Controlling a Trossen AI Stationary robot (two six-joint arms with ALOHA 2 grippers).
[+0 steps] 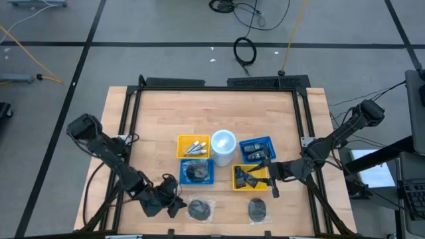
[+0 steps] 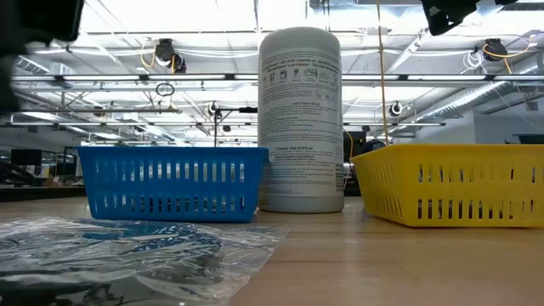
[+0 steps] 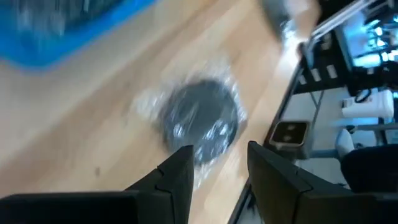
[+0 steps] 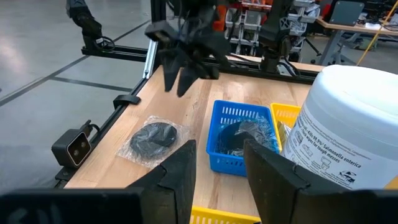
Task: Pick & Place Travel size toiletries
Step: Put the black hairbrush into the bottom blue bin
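High view: left gripper (image 1: 174, 204), fingers apart and empty, hovers beside a wrapped dark disc (image 1: 200, 210). Next: descend, clamp it. Right gripper (image 1: 271, 180) waits, fingers apart, over the yellow basket (image 1: 237, 184).

White cylinder tub (image 4: 348, 124): label print partly readable in right wrist view, reads "Salmonella enterica" and "for tough messes"; other lines too small. Same tub in low view (image 2: 300, 119) shows a dense block of small print plus a row of icons, none legible. No readable text on the baskets, wrapped round pieces or table. Nothing else readable.
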